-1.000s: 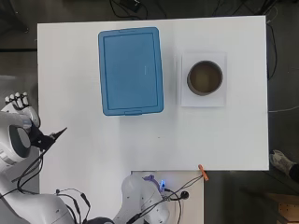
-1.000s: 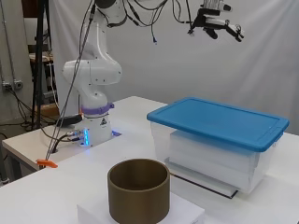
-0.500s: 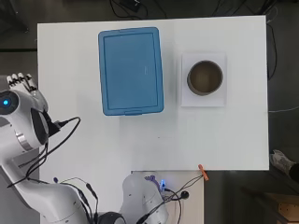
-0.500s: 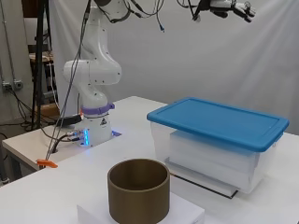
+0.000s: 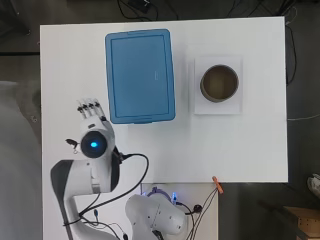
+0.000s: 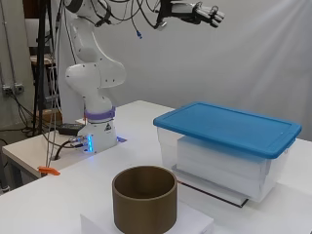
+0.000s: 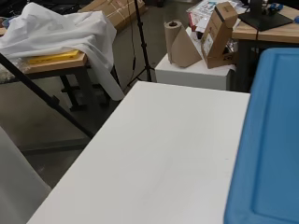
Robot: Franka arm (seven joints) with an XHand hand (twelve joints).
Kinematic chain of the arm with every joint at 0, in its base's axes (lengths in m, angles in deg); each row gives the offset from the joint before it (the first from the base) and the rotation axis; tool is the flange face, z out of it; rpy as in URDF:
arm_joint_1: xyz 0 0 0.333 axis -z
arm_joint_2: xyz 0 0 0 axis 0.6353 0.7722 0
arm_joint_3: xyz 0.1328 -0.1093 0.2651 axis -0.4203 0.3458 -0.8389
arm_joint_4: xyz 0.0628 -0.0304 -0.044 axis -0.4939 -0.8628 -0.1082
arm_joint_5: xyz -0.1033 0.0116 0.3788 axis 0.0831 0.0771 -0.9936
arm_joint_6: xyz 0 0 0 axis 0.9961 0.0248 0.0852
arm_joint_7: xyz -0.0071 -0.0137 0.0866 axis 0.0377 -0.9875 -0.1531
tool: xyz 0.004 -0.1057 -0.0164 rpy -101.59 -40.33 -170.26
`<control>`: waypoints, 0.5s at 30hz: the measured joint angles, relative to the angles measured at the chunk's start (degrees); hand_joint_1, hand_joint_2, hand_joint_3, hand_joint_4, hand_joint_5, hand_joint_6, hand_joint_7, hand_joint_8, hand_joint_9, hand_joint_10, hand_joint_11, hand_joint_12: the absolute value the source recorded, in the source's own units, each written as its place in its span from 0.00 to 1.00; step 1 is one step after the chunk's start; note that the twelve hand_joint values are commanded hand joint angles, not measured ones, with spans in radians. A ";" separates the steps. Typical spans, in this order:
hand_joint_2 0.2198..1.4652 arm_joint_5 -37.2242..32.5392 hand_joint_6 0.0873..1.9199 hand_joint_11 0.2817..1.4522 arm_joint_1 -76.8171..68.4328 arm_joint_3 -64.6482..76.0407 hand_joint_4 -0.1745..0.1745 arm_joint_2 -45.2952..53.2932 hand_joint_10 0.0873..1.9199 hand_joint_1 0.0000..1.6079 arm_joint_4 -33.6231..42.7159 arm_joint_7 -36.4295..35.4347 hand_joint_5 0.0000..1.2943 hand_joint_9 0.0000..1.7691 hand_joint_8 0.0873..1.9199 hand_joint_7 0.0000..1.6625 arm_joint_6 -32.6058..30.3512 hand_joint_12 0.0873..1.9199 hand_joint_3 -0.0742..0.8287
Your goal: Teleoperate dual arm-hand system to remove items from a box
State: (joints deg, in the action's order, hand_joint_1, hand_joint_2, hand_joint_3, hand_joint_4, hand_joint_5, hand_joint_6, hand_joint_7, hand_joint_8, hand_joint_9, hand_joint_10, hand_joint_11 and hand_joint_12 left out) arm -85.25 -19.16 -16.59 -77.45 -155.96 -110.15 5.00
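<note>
White table [image 5: 240, 150] runs bare from the arm's base outward, with wide free surface along the 3 o'clock side and a clear strip along the 9 o'clock edge in the overhead view. Nearest the base, at about 10 o'clock from it, the hand [image 5: 90, 111] hangs high over the table with its fingers [image 6: 210, 11] straight and slightly spread, holding nothing; the side view shows it well above everything. Just beyond its fingertips, toward 1 o'clock, sits the box [image 6: 229, 161], clear-walled, with its blue lid [image 5: 140, 75] shut on top. What lies inside is hard to make out: only a pale block shows through the wall. To the box's 3 o'clock, apart from it, a brown cylinder [image 5: 220, 83] stands upright on a white block [image 5: 200, 107]; its inside looks dark. At the near table edge, an orange clip [image 5: 217, 184] rests by the cables. In the wrist view the lid is cut off at the frame's side.
</note>
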 joint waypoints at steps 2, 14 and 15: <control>0.51 3.68 0.00 0.09 -2.32 6.47 0.47 -1.09 0.00 0.14 -5.18 -2.50 0.08 0.14 0.00 0.10 -1.06 0.00 0.09; 0.51 21.32 0.00 0.09 -11.91 20.67 0.40 -19.00 0.00 0.20 -37.53 -7.37 0.00 0.11 0.00 0.03 -16.01 0.00 0.08; 0.51 21.61 0.00 0.09 -12.14 21.12 0.41 -19.78 0.00 0.20 -38.69 -7.51 0.00 0.11 0.00 0.03 -17.30 0.00 0.08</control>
State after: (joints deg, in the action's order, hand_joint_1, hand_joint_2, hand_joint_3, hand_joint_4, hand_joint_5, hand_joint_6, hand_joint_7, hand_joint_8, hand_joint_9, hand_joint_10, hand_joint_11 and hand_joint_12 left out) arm -63.64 -31.30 4.53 -97.22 -194.65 -117.66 -12.29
